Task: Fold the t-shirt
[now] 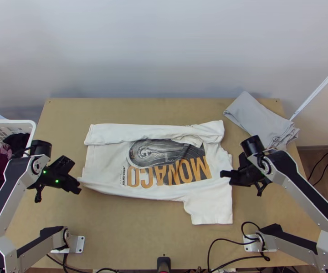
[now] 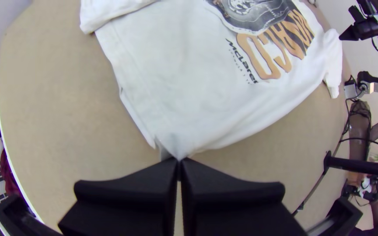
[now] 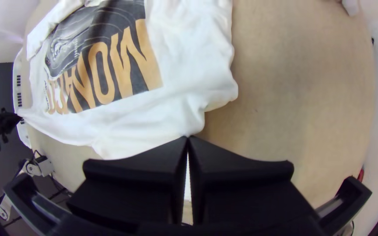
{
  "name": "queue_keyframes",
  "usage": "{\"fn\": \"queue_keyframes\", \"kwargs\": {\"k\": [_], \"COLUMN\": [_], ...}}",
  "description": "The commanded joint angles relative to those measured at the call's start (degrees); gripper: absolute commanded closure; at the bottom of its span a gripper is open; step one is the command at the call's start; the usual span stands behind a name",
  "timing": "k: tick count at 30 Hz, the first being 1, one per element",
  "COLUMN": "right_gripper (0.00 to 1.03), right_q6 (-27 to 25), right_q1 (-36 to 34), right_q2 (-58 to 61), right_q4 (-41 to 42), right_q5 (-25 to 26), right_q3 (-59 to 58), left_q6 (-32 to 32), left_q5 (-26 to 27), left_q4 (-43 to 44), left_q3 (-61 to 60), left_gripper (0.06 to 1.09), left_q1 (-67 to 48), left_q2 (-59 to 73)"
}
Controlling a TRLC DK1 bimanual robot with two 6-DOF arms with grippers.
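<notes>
The white t-shirt (image 1: 107,164) lies across the table with its printed side up, its far side folded over in a long strip. My left gripper (image 1: 79,185) is at the shirt's near left corner. In the left wrist view, the left gripper (image 2: 179,161) is shut on that corner of the t-shirt (image 2: 162,87). At the shirt's right side, by the sleeve that hangs toward the near edge, stands my right gripper (image 1: 223,174). In the right wrist view, the right gripper (image 3: 188,139) is shut on the edge of the t-shirt (image 3: 189,83).
A grey folded cloth (image 1: 259,120) lies at the table's far right corner. The white basket (image 1: 33,132) with dark clothes stands off the left edge. Black cables (image 1: 228,241) run along the near edge. Bare table (image 1: 132,227) shows in front of the shirt.
</notes>
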Motion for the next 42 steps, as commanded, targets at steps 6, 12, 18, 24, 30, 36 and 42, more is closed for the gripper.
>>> {"fn": "queue_keyframes", "kwargs": {"k": [6,12,18,24,30,36,42], "right_gripper": [1.0,1.0,1.0,1.0,1.0,1.0,1.0], "right_q6": [-2.97,-2.79,-2.62,-1.83,-1.03,0.28,1.34], "right_q1": [-5.15,-6.03,-6.03,-5.85,-5.5,-5.67,-5.94], "right_q2": [3.48,6.73,11.92,17.72,23.96,30.64,38.38], "right_q4": [-0.91,-0.99,-0.82,-0.64,-0.29,0.59,0.76], "right_q5": [1.01,0.92,0.92,1.27,2.42,3.12,4.44], "right_q3": [4.34,11.37,19.63,27.1,33.69,40.28,48.98], "left_q6": [-1.12,-2.61,-7.89,-10.17,-11.14,-12.1,-15.0], "left_q5": [0.35,0.44,0.44,0.44,0.35,0.35,0.35], "left_q4": [2.58,3.99,6.89,7.42,8.3,9.88,11.81], "left_q3": [4.43,8.65,16.3,23.33,28.07,32.64,37.48], "left_gripper": [1.04,1.04,1.04,1.04,1.04,1.04,1.04], "left_q1": [1.97,2.05,0.65,-0.23,-0.85,-0.85,-0.85], "left_q2": [4.71,7.79,12.54,17.72,21.94,27.65,33.28]}}
